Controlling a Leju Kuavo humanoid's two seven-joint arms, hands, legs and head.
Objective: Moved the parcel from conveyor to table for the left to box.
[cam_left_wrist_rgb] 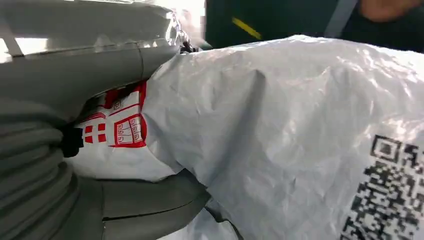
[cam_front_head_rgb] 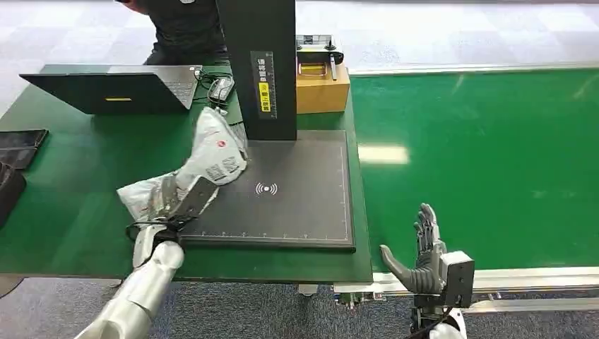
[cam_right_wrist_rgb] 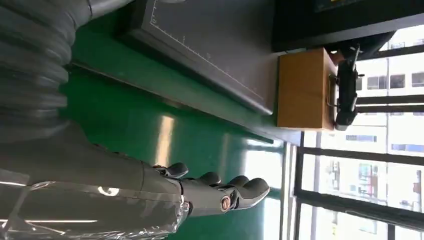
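Observation:
A crumpled white plastic parcel (cam_front_head_rgb: 205, 159) with red print and a QR label hangs tilted over the left edge of the black scanning mat (cam_front_head_rgb: 297, 205). My left hand (cam_front_head_rgb: 185, 201) grips its lower part from below. In the left wrist view the parcel (cam_left_wrist_rgb: 280, 130) lies between the thumb and fingers (cam_left_wrist_rgb: 150, 205). My right hand (cam_front_head_rgb: 422, 256) stands open with fingers straight over the near edge of the green conveyor belt (cam_front_head_rgb: 487, 155), holding nothing; the right wrist view shows its fingers (cam_right_wrist_rgb: 220, 192) extended above the belt.
A black scanner column (cam_front_head_rgb: 258, 67) rises at the back of the mat. Behind it sit a brown box (cam_front_head_rgb: 321, 88), a laptop (cam_front_head_rgb: 113, 88) and a mouse (cam_front_head_rgb: 220, 86). A person (cam_front_head_rgb: 185, 28) stands behind the table. Dark devices (cam_front_head_rgb: 21, 145) lie at the left edge.

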